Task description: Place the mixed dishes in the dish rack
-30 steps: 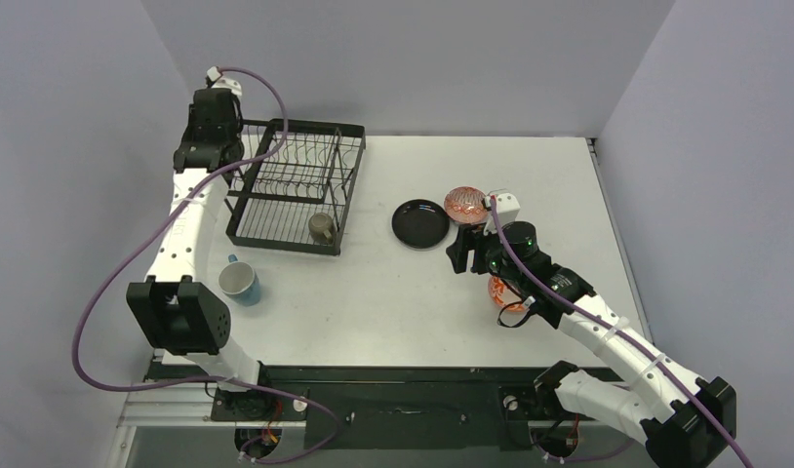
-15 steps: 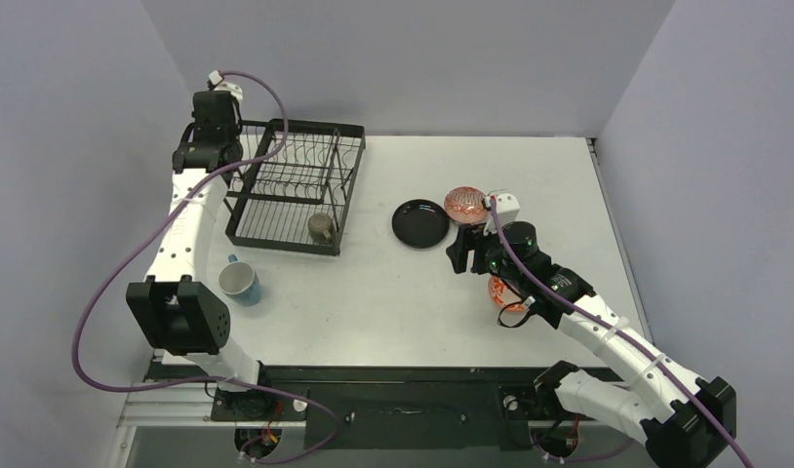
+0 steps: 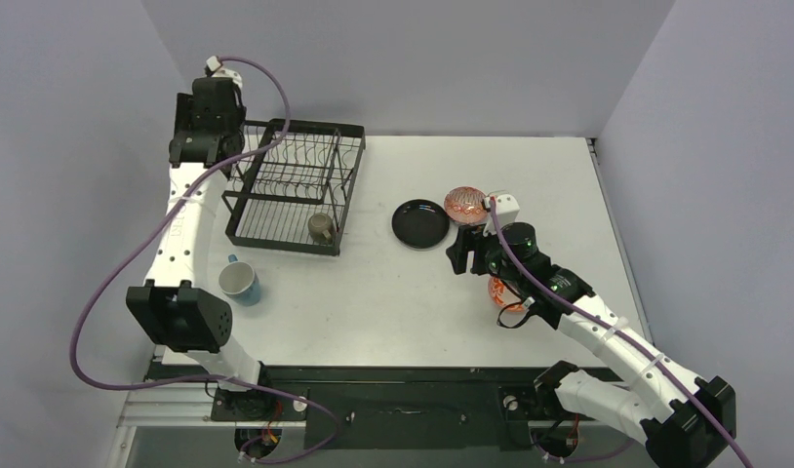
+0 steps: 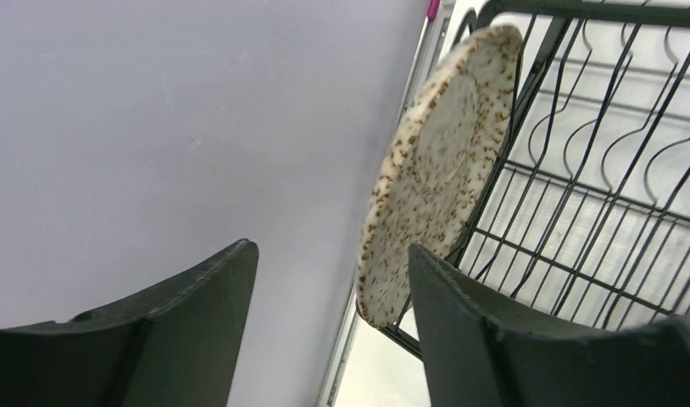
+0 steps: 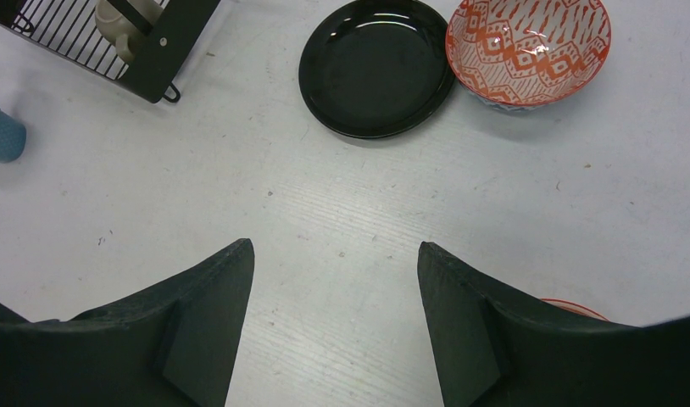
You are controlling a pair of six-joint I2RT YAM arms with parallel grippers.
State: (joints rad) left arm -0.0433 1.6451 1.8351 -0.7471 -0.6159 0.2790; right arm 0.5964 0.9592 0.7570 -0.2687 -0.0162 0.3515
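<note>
left jaws have just opened wide and lifted off the speckled plate (image 4: pixel 443 161), now standing on edge at the left wall of the rack (image 3: pixel 281 244); likely another dish racked. right jaws wide, empty.

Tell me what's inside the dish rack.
An olive cup sits in the rack's near right corner. A speckled plate leans tilted at its left side; the left arm hides that spot from above, so whether it sits inside is unclear.
</note>
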